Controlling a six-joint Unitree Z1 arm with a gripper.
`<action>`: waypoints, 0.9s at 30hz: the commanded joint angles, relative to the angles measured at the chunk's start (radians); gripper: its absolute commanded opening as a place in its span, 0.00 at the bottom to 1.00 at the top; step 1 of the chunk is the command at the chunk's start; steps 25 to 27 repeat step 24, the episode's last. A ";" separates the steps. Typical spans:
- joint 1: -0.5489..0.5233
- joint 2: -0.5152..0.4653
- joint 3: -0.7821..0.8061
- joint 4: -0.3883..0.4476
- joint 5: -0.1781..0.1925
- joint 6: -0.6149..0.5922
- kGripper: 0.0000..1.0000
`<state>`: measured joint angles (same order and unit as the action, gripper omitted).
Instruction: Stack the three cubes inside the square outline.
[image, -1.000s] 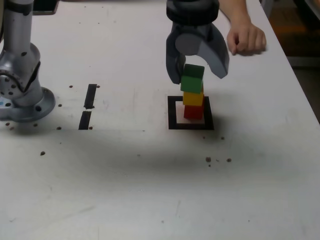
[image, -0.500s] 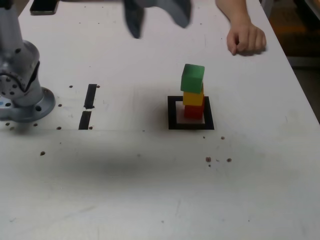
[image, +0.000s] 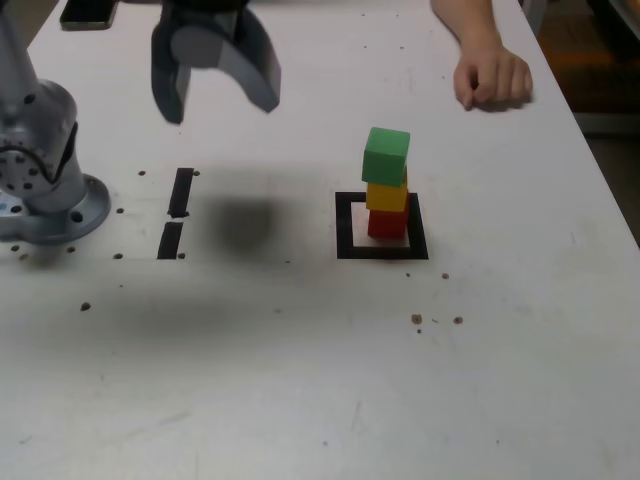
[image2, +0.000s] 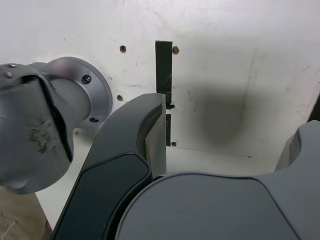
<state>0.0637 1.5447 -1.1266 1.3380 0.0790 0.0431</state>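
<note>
Inside square outline (image: 381, 227): three cubes (image: 386, 195) stacked, well apart from gripper (image: 215, 95); jaws wide, prob. empty.

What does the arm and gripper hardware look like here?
The gripper has two broad, curved dark-grey jaws with a lighter grey inner face, under a black wrist housing. The arm's base is a silver metal cylinder on a round bolted flange. No cables or markings visible.
</note>
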 joint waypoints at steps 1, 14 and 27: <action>0.007 -0.008 0.037 -0.043 -0.014 0.002 0.90; 0.009 0.016 0.175 -0.272 -0.021 0.025 0.90; 0.009 0.033 0.193 -0.339 -0.013 0.030 0.90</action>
